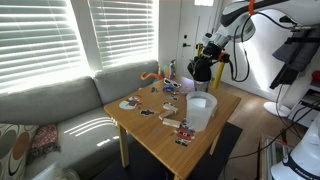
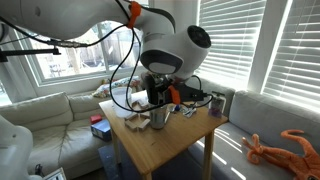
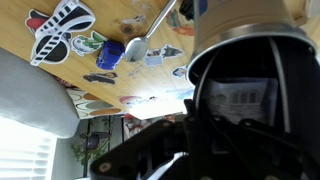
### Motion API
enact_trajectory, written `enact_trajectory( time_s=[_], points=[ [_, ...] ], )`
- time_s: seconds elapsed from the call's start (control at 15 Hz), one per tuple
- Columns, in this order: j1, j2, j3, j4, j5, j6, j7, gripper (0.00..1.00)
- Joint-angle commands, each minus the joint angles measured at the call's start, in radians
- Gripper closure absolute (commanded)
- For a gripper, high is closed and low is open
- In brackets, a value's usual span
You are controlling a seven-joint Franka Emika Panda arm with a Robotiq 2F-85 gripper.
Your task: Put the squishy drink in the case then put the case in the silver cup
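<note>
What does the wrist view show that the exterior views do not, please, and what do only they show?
Only the wrist view: a close look at the black-and-white sticker and its neighbours on the tabletop.
Only the exterior views: the white tub, an orange toy on the sofa, and the arm as a whole.
Both: the wooden table, the window blinds and the end effector, which is closed on a small case at the mouth of a metal cup.

Strong daylight is let in through the blinds (image 1: 50, 40); bright stripes are thrown on the sofa (image 1: 62, 112). The wrist view is blurred and dark below.
</note>
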Motion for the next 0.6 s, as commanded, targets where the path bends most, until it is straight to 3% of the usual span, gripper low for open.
enact_trajectory(
  time_s=[0.0, 0.53],
  points=[
    [0.013, -0.042, -0.007, -0.057, 0.017, 0.027, -0.051, 0.99],
    [0.006, -0.037, -0.022, -0.075, -0.008, 0.012, -0.108, 0.99]
  ],
)
